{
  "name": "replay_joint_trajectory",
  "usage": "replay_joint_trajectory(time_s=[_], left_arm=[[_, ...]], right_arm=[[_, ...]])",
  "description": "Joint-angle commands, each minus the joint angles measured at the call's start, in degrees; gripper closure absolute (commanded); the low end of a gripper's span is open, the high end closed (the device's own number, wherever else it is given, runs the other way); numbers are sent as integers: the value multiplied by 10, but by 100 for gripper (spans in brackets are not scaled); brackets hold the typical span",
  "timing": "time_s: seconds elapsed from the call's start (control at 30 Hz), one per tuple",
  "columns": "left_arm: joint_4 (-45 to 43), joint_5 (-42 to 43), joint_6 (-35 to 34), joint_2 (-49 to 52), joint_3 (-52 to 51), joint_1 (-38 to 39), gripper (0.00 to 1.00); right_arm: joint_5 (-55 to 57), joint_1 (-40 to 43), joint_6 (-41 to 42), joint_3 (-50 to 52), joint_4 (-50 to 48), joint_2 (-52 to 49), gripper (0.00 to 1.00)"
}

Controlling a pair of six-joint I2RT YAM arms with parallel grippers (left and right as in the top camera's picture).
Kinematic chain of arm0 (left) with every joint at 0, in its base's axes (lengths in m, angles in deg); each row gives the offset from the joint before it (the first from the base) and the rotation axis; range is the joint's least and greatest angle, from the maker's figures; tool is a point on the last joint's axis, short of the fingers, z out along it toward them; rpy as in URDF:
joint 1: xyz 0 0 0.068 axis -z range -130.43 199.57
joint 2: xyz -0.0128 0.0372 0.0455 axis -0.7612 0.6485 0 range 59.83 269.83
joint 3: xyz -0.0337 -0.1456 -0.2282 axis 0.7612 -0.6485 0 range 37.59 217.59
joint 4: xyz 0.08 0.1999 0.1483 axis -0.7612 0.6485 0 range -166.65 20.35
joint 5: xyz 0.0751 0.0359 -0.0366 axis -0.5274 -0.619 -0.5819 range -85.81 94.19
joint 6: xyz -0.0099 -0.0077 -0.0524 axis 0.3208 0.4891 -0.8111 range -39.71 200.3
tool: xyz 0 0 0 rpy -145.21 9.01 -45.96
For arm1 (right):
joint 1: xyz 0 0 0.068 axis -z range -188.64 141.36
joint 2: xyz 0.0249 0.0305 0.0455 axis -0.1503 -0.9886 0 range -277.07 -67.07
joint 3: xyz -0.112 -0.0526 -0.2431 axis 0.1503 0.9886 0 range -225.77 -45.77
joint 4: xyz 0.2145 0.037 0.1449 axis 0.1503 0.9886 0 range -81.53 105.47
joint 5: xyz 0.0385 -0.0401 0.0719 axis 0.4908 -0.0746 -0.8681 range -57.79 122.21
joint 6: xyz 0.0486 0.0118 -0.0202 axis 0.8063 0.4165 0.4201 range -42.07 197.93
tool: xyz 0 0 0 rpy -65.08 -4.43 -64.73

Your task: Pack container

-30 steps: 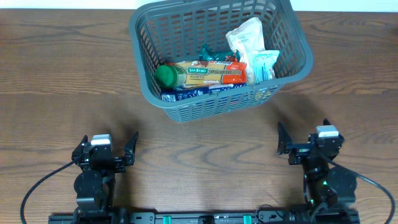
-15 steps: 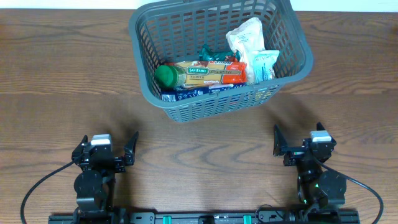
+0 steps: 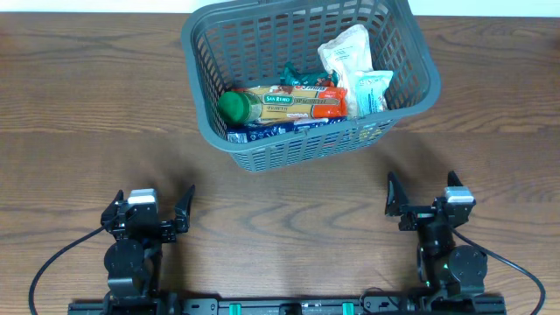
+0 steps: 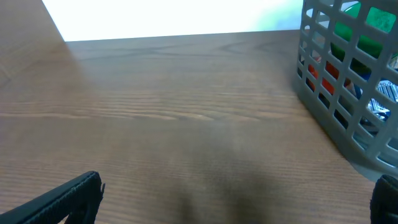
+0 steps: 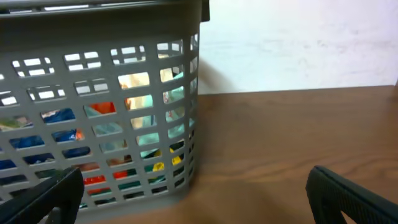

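The dark grey container (image 3: pixel 203 96) stands at the back middle of the wooden table, tilted a little anticlockwise. Inside lie a green-capped bottle (image 3: pixel 234 107), a yellow and red pasta packet (image 3: pixel 296 102), a blue packet (image 3: pixel 262 129) and white bags (image 3: pixel 350 54). My left gripper (image 3: pixel 149 208) rests near the front left, open and empty, well short of the container (image 4: pixel 348 106). At the front right my right gripper (image 3: pixel 425 194) also stands open and empty, facing the container's wall (image 5: pixel 93 124).
Bare wooden tabletop (image 3: pixel 289 210) lies between the two grippers and in front of the container. A pale wall (image 5: pixel 298 43) shows behind the table in the wrist views. Cables run from both arm bases at the front edge.
The right arm has turned slightly and settled near the front edge. Its jaws stay open. The left arm and the container have not moved.
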Motion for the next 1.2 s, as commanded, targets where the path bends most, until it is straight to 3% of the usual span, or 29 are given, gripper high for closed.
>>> replay_joint_trajectory(time_s=[0.0, 1.17], left_arm=[[1, -3, 8, -4, -13, 2, 2], [1, -3, 8, -4, -13, 2, 1]], right_arm=[[2, 4, 17, 15, -11, 5, 1], [0, 4, 17, 42, -23, 5, 1]])
